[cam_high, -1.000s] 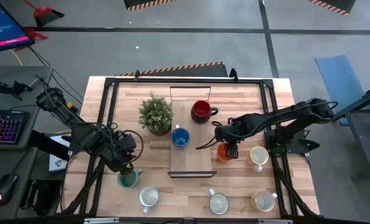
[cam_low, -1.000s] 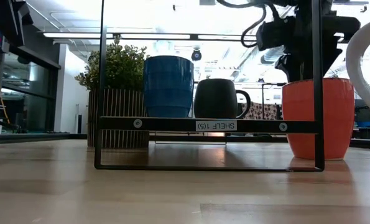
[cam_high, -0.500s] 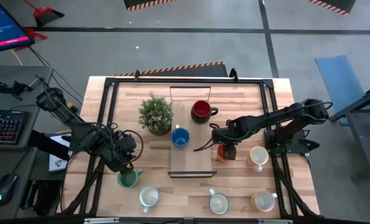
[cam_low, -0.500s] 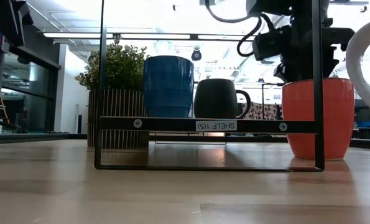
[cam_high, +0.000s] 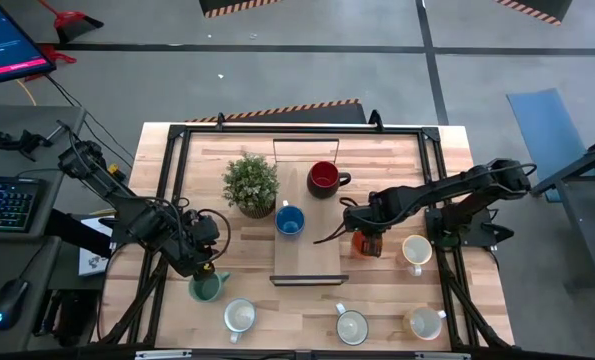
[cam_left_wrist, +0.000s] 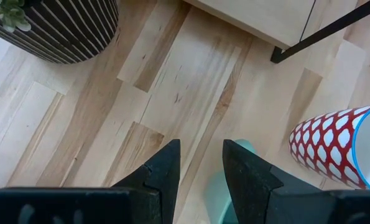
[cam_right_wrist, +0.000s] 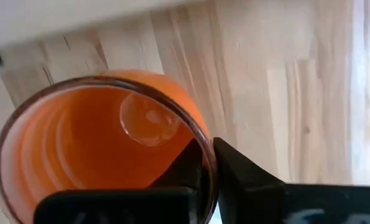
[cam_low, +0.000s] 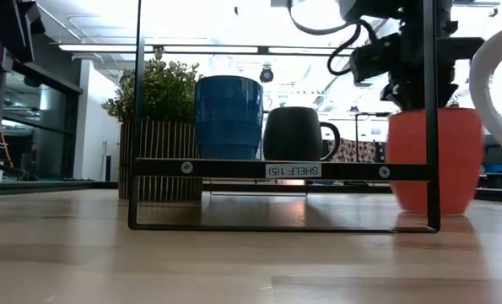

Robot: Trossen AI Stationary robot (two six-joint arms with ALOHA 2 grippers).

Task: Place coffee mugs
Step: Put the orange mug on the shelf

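An orange mug [cam_high: 361,244] stands just right of the shelf [cam_high: 305,262], and my right gripper [cam_right_wrist: 212,163] is shut on it from above. On the shelf board sit a blue mug [cam_high: 290,221] and a dark red mug [cam_high: 323,178]. At the near left is a teal mug [cam_high: 206,287]. My left gripper [cam_left_wrist: 198,163] hangs over it, fingers a little apart, with teal [cam_left_wrist: 217,193] showing between them. White mugs [cam_high: 239,316] [cam_high: 352,325] [cam_high: 425,322] line the near edge, and another [cam_high: 415,249] stands right of the orange one. My right gripper has the orange mug's wall at the rim [cam_right_wrist: 207,147] pinched, one finger [cam_right_wrist: 191,167] inside the mug and the other [cam_right_wrist: 237,171] outside. The fingers point down from above. The mug is upright [cam_low: 434,160]; whether its base is still on the table, I cannot tell. My left gripper: it does not touch the teal mug.
A potted plant [cam_high: 250,183] stands left of the shelf's far end. The shelf's black frame [cam_low: 283,170] rises around the board. A mug with a red-and-white pattern [cam_left_wrist: 334,146] is close beside my left gripper. Black rails [cam_high: 172,190] run along the table's sides.
My right gripper has shifted slightly over the orange mug. The mug has moved a little toward the table's right edge while staying upright.
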